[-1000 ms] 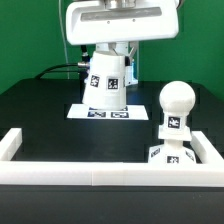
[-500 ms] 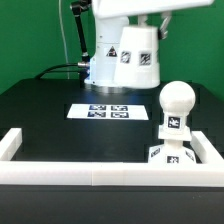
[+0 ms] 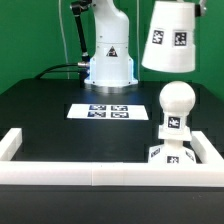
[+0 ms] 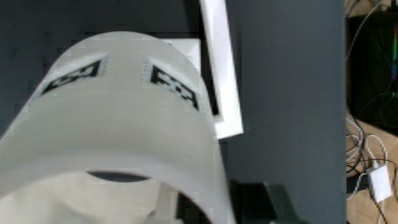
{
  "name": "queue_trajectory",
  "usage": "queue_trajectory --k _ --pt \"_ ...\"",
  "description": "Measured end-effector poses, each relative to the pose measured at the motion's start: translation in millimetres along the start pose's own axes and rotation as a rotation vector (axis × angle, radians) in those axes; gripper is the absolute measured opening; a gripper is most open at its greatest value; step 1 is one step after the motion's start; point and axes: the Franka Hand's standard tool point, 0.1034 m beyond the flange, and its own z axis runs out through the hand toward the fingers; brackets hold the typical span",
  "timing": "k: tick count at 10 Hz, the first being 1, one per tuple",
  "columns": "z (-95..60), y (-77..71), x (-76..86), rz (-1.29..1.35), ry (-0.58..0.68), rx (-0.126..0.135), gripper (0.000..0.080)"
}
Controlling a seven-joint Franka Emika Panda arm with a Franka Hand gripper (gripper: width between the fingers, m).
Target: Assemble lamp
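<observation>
The large white cone shade hangs high in the air at the exterior view's right, slightly tilted, above the bulb and apart from it. The ball-topped bulb stands upright in the small blocky base near the front right corner. In the exterior view the gripper is cut off by the top edge. In the wrist view the shade fills most of the picture. My gripper is shut on its wall, with one dark finger outside it.
The marker board lies flat on the black table. The arm's white pedestal stands behind it. A low white wall borders the front and both sides. Cables run at the back left.
The shade was lifted off the marker board and carried up and to the exterior view's right. It now hangs above the bulb. Bulb and base have not moved.
</observation>
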Motion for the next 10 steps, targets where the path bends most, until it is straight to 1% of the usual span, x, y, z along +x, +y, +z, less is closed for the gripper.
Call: queue_trajectory --k 1,2,4,5,6,7,9,10 --pt "9.7 0.2 1.0 0.0 0.005 -0.003 0.0044" --pt "22.8 0.1 0.5 -0.002 0.011 -0.007 0.0044" --pt "45.7 -1.4 -3.8 -0.008 0.01 -0.015 0.0044" --pt "54.5 -3.2 -4.5 -0.006 0.007 -0.019 0.0044" --pt "65.8 -4.2 -2.6 -0.012 0.013 -0.024 0.0044" --pt "77.9 -1.0 -2.0 -0.023 0.007 -0.031 0.0044" --pt "92.9 4.0 -0.5 -0.03 0.006 -0.039 0.0044" --pt "94.8 2.7 -0.9 -0.028 0.006 -0.04 0.0044"
